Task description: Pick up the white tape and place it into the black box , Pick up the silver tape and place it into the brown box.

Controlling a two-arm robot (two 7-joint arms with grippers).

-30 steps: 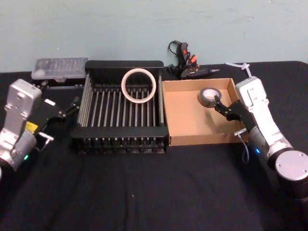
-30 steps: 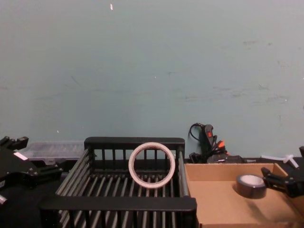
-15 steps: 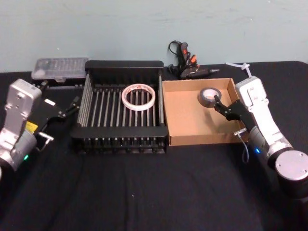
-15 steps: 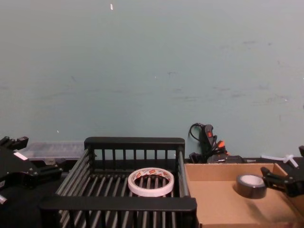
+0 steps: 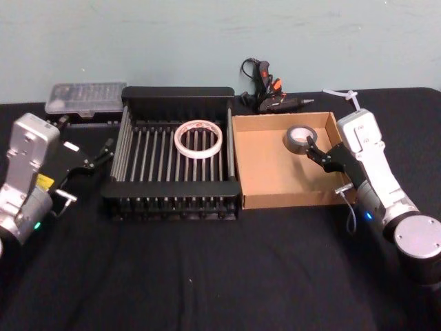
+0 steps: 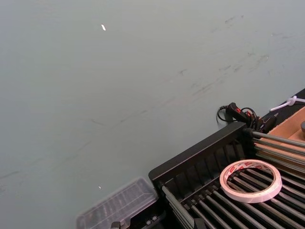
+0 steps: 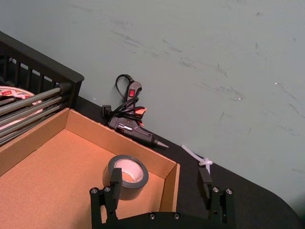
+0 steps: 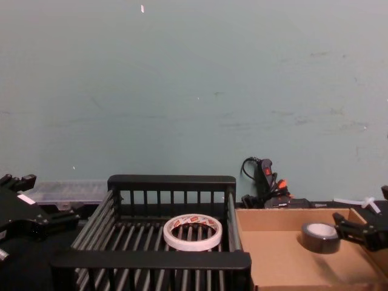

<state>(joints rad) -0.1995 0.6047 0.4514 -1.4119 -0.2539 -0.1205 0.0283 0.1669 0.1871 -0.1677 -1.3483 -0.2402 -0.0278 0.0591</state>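
Note:
The white tape [image 5: 198,138] lies flat on the bars of the black box [image 5: 178,93], toward its back right; its red-printed core shows in the left wrist view [image 6: 250,180]. The silver tape [image 5: 301,138] rests flat in the far right corner of the brown box [image 5: 272,176]. My left gripper [image 5: 98,154] hangs open just left of the black box, holding nothing. At the brown box's right wall, my right gripper [image 7: 159,183] is open, its fingers spread wide just short of the silver tape [image 7: 125,177].
A black glue gun with cable [image 5: 269,96] lies behind the brown box, a white zip tie [image 5: 342,95] to its right. A clear plastic case [image 5: 86,96] sits behind the black box's left corner. The teal wall stands close behind.
The white tape, standing on edge in the black box a second ago, tipped over and now lies flat. Neither arm nor the silver tape has moved.

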